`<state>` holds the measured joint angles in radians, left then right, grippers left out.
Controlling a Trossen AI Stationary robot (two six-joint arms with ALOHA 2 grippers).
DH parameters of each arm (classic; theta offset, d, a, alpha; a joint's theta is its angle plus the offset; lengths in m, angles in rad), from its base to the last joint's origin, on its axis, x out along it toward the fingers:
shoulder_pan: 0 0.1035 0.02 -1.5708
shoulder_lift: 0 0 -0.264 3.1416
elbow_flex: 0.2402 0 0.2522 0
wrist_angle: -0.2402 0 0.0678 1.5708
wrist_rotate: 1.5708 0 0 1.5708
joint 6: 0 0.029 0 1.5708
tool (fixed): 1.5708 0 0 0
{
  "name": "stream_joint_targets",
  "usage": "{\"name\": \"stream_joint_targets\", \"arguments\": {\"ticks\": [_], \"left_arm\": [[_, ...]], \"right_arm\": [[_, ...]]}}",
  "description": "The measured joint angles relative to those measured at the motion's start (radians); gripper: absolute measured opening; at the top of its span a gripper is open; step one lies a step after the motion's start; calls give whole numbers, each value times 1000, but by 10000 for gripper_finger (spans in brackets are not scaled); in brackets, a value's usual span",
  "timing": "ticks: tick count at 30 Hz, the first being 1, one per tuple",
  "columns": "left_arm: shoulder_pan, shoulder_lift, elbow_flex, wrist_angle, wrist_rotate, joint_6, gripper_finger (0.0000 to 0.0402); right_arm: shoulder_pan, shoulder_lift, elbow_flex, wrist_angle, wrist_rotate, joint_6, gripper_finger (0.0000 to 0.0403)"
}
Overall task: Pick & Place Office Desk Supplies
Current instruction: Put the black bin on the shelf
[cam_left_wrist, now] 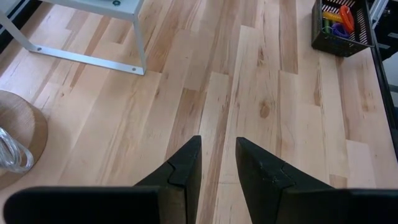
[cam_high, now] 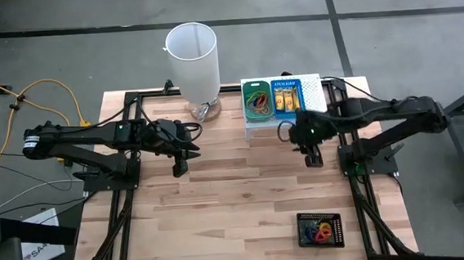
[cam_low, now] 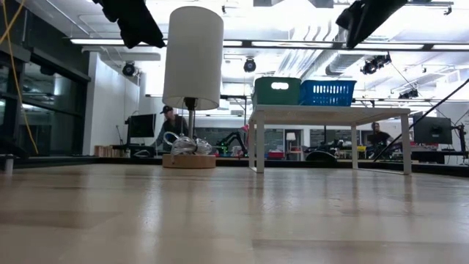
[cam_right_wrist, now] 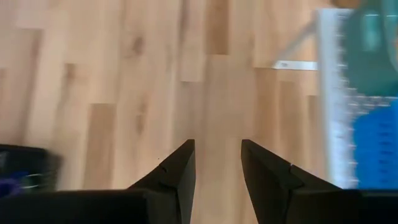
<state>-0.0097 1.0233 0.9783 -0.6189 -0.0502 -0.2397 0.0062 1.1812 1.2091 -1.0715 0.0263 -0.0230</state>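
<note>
A black tray (cam_high: 321, 229) near the table's near right corner holds small red, yellow and purple supplies (cam_high: 319, 233); it shows also in the left wrist view (cam_left_wrist: 341, 28). On a small white stand (cam_high: 312, 100) sit a green tray (cam_high: 256, 98) with rubber-band loops and a blue tray (cam_high: 286, 96) with yellow packets. My left gripper (cam_high: 180, 165) hovers open over bare wood left of centre (cam_left_wrist: 217, 149). My right gripper (cam_high: 313, 158) hovers open in front of the white stand (cam_right_wrist: 217, 152). Neither holds anything.
A tall white cylinder lamp (cam_high: 194, 63) on a round wooden base (cam_high: 204, 111) stands at the far edge, left of the white stand. Black frame rails (cam_high: 123, 211) run along both table sides. People sit in the room beyond the table (cam_low: 170, 125).
</note>
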Motion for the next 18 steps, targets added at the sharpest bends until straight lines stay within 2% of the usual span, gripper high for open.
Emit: {"name": "stream_joint_targets", "arguments": {"ticks": [4,12,18], "left_arm": [[0,0,0,0,0,0,95],[0,0,0,0,0,0,95],[0,0,0,0,0,0,95]], "right_arm": [[115,2,0,0,3,102,118],[375,22,0,7,108,350,118],[519,75,0,35,109,505,118]]}}
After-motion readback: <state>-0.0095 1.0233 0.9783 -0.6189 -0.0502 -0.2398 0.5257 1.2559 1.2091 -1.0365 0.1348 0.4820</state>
